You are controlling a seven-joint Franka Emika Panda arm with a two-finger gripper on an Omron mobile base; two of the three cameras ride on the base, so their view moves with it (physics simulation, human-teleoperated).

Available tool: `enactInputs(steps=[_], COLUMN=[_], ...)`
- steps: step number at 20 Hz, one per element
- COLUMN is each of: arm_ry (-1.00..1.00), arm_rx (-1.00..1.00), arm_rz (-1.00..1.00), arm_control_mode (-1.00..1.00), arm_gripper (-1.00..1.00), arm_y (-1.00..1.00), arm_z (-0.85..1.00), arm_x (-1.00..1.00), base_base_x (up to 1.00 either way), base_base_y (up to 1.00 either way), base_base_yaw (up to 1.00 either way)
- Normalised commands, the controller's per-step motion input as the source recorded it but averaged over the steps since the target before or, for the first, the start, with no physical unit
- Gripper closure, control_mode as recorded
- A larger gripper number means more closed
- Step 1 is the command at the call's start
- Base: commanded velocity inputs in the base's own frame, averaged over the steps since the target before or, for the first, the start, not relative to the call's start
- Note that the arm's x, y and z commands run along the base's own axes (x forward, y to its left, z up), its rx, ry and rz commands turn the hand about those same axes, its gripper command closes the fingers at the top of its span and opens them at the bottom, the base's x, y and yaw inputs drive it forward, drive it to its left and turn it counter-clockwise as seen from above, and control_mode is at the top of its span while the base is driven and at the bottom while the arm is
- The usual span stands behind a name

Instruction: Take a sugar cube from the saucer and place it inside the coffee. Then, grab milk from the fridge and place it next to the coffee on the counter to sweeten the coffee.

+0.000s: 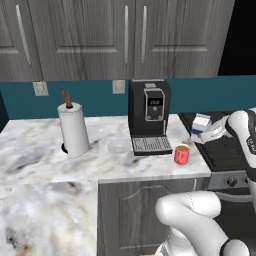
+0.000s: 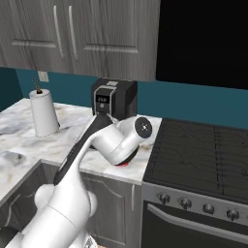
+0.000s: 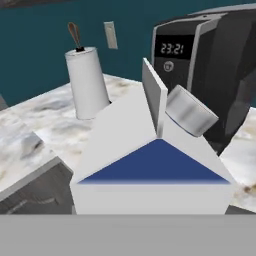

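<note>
Over the counter's (image 1: 45, 150) right edge, beside the coffee (image 1: 182, 154), the gripper (image 1: 212, 134) is carrying the milk (image 1: 201, 124), jaws wide around its body; the carton is looking light, stiff, slightly crushable.

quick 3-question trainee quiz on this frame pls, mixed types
1. True or false: the milk stands on the counter beside the coffee.
2. What sits between the paper towel roll and the coffee machine? A) the saucer B) a kettle C) a bowl
3. What does the coffee machine's display read in the hand view?

Key:
1. False: the carton is up at the gripper, over the stove edge.
2. A, the saucer.
3. 23:21.
</note>
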Motion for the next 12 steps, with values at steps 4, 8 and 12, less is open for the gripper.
enactInputs(steps=[4, 8, 12], arm_ry=[-0.03, -0.04, 0.00], arm_rx=[0.02, 0.03, 0.08], arm_rz=[0.12, -0.08, -0.17], arm_control_mode=[-1.00, -1.00, -1.00], arm_gripper=[1.00, 1.00, 1.00], arm_y=[-0.28, -0.29, -0.39], arm_z=[-0.32, -0.45, -0.44], arm_x=[-0.02, 0.00, 0.05], base_base_x=[0.00, 0.00, 0.00], base_base_y=[0.00, 0.00, 0.00], base_base_yaw=[0.00, 0.00, 0.00])
